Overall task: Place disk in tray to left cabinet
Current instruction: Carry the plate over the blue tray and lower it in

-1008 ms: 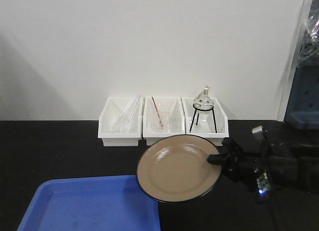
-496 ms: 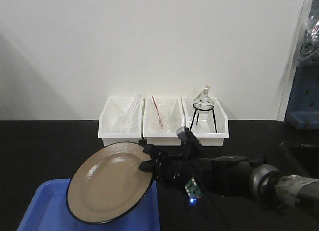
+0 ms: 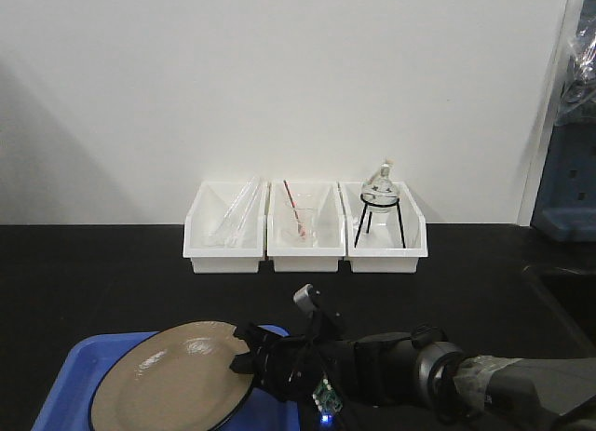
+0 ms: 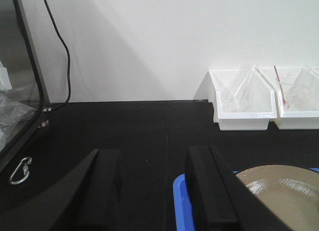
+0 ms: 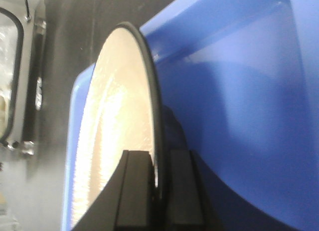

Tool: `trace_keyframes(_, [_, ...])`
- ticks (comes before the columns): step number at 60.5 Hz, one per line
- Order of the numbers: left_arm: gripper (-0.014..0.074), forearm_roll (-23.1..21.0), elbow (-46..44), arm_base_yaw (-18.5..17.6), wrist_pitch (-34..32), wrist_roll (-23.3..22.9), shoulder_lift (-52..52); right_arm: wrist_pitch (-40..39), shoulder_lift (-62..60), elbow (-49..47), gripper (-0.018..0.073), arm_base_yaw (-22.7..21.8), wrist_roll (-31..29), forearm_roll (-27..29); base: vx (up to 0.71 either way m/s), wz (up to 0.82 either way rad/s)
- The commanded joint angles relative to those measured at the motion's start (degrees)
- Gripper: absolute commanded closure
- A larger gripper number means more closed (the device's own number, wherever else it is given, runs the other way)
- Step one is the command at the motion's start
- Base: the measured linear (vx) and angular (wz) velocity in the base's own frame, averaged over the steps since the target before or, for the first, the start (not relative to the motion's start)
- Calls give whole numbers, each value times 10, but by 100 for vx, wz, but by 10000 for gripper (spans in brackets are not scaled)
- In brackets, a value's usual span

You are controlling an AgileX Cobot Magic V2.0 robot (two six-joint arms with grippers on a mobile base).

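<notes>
The right hand (image 3: 250, 355), pinched shut on the 3 o'clock rim of the glossy tan, black-rimmed round disk (image 3: 172, 383) tilted low over the shallow bright-blue plastic tray (image 3: 65, 384), should level it before releasing; the left hand (image 4: 153, 191) gapes empty.

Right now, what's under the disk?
The blue tray lies beneath the disk, which the right gripper grips by its rim. The tray floor under it is covered; contact can't be told.

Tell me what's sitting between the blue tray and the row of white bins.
Nothing rests there: only bare black tabletop separates the blue tray from the white bins, as the front-facing and left wrist views both show.
</notes>
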Motion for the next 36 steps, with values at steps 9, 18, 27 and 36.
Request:
trace_keyframes(9, [160, -3, -20, -4, -50, -2, 1, 17, -34, -19, 489, 0, -103, 24, 0, 0])
trace_keyframes(18, [160, -3, -20, -4, -50, -2, 1, 9, -34, -19, 388, -1, -119, 9, 0, 0])
trace_keyframes(27, [160, -3, -20, -4, -50, -2, 1, -27, -34, -19, 244, -1, -119, -25, 0, 0])
trace_keyframes(36, [160, -3, -20, -4, -50, -2, 1, -60, -34, -19, 134, -1, -119, -58, 0, 0])
